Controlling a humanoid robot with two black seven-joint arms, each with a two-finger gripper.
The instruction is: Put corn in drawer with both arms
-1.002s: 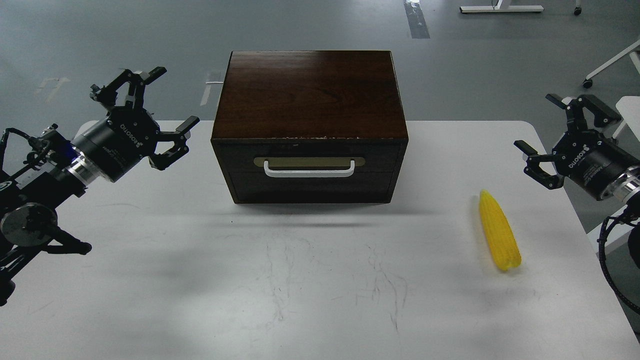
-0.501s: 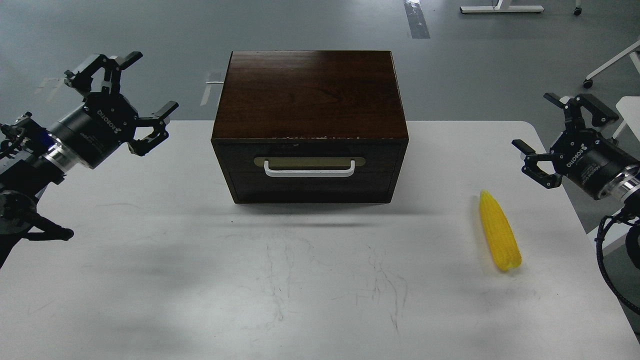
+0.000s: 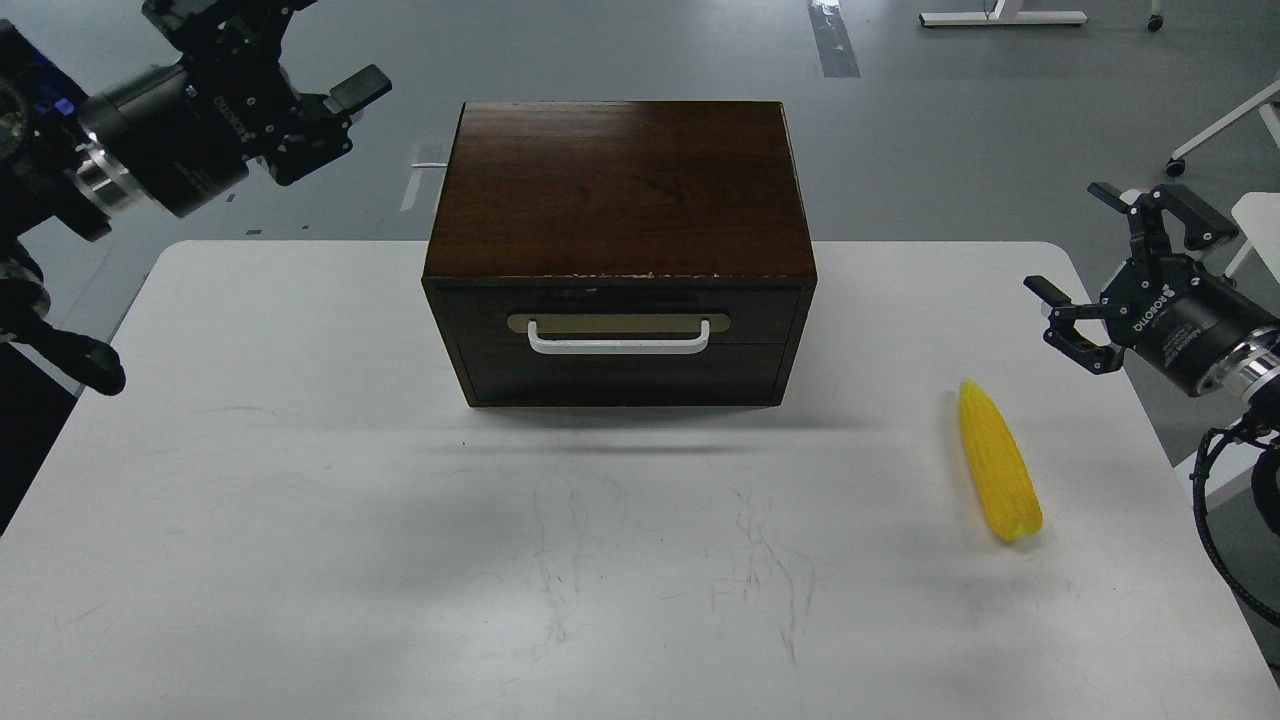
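Observation:
The yellow corn (image 3: pixel 998 462) lies on the white table at the right, pointed end away from me. The dark wooden box (image 3: pixel 618 190) stands at the middle back; its drawer (image 3: pixel 618 316) is closed, with a white bar handle (image 3: pixel 618 340) facing me. My left gripper (image 3: pixel 300 60) is open and empty, raised high at the upper left, above and left of the box. My right gripper (image 3: pixel 1095 265) is open and empty at the right table edge, above and right of the corn.
The white table (image 3: pixel 400 560) has scuff marks in front of the box. A handleless lower panel (image 3: pixel 620 375) sits under the drawer. Grey floor lies beyond; white furniture legs (image 3: pixel 1225 125) stand at the far right.
My left arm has risen and swung up toward the top left corner, off the table. My right gripper has barely shifted. The corn and box have not moved.

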